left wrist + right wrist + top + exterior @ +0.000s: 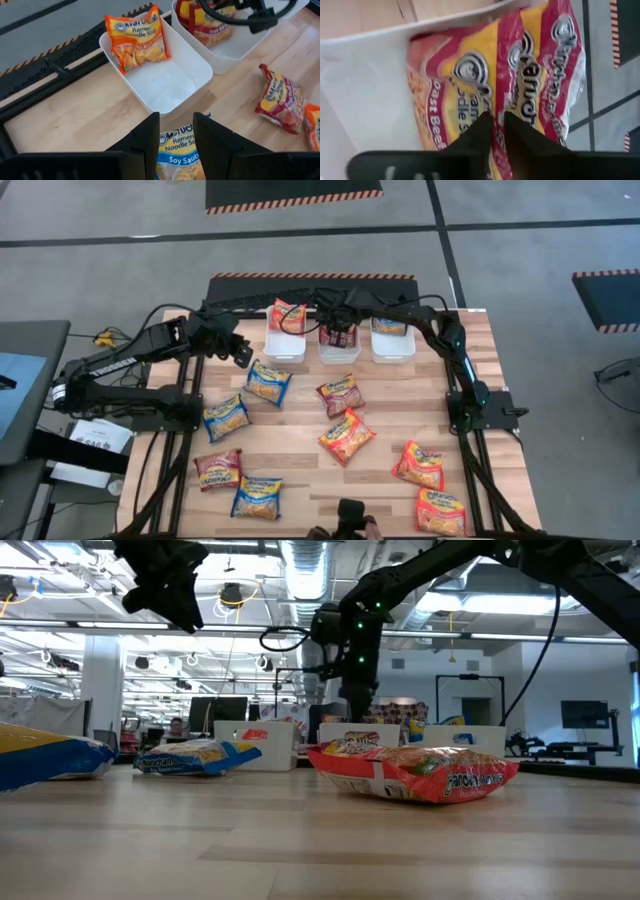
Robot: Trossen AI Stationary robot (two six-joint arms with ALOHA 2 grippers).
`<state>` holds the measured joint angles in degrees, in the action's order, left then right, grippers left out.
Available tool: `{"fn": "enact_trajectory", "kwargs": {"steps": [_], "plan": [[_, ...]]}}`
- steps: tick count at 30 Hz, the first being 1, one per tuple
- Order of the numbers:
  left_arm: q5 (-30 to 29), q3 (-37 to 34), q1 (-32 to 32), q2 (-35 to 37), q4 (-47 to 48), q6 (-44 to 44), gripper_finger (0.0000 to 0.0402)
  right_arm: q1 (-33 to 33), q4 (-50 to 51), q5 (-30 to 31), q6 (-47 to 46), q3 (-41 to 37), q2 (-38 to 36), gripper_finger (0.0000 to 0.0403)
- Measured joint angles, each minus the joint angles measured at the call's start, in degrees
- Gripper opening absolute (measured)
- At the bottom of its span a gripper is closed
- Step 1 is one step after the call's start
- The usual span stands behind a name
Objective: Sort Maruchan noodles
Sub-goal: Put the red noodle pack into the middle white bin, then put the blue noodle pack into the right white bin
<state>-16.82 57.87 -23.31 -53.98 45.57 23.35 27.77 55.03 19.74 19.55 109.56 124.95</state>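
Sorting partly done. Three bins [285, 352] hold a few noodle packets; eight lie loose on the desk [390, 400]. Right end effector [338, 332], over middle bin's red packets [520, 75], grip undeterminable. Left end effector [176, 131] part-open, empty, above a blue packet [267, 382].

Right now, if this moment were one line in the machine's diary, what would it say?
right gripper: in middle bin, fingers at dark red packets | left gripper: open above blue packet | orange packet: in left bin
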Motion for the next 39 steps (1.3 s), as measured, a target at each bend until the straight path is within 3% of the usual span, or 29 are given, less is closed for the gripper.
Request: {"fn": "enact_trajectory", "kwargs": {"steps": [9, 16, 19, 25, 31, 39], "plan": [[7.83, 0.00, 0.01, 0.00, 0.00, 1.18, 0.0103, -1.73, 11.21, -0.04, -4.54, 9.08, -0.16, 0.0165], [16.42, 0.04, 0.00, 1.11, -0.47, 4.09, 0.0103, -4.19, 26.49, -0.42, -12.77, 19.31, -0.17, 0.0182], [20.71, 0.04, 0.12, 2.35, -1.29, 4.93, 0.0103, -5.53, 34.37, -3.98, -17.92, 22.00, -0.17, 0.0179], [27.80, 0.04, 0.43, 6.00, -1.07, 6.35, 0.0103, -10.01, 34.76, -17.47, -25.67, 22.38, -2.28, 0.0176], [29.12, 0.04, 4.50, 9.86, 1.34, 7.86, 0.0103, -18.73, 34.86, -18.36, -29.85, 22.20, -3.43, 0.0176], [26.70, 0.04, 14.97, 10.58, 9.98, 12.44, 0.0103, -31.98, 35.02, -18.38, -37.45, 22.23, -3.53, 0.0176]]}}
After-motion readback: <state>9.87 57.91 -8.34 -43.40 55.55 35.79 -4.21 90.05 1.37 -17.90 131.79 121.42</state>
